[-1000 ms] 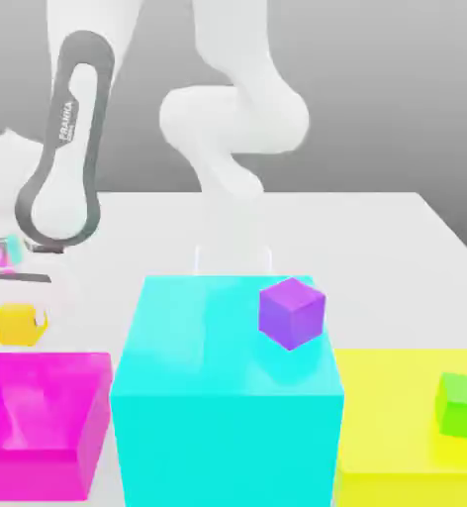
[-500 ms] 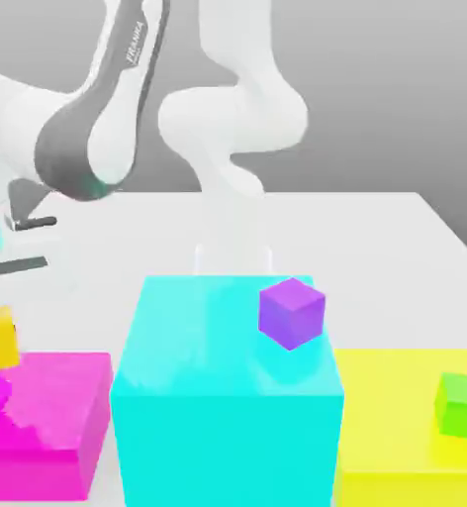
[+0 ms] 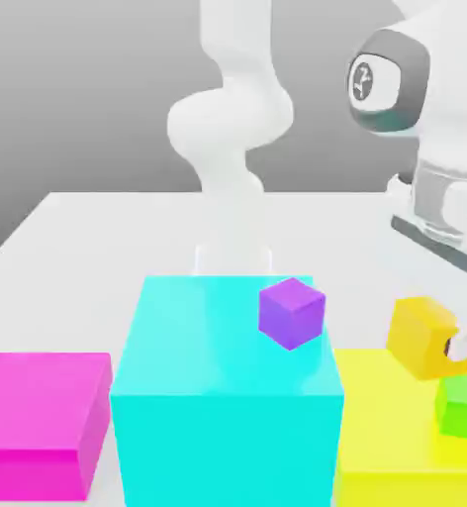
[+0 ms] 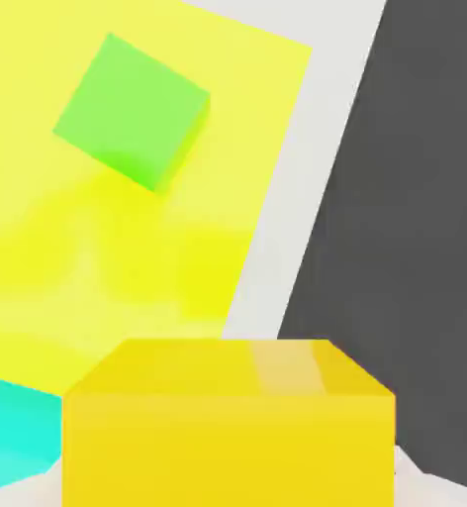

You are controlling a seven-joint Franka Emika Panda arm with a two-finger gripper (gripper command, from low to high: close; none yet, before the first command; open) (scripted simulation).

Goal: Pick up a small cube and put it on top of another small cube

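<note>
Exterior view, left to right: magenta block (image 3: 45, 421), cyan block (image 3: 223, 381) bearing the purple cube (image 3: 291, 313), large yellow block (image 3: 396, 436). Since 1 second ago the arm has swung from the magenta block's side across to the yellow one. The gripper (image 3: 453, 342), fingers clamped on the small cube (image 3: 425, 337), holds it in the air at about 10 o'clock from the green cube (image 3: 463, 406), which rests on the yellow block. Transport appears nearly complete; alignment and lowering remain.
</note>
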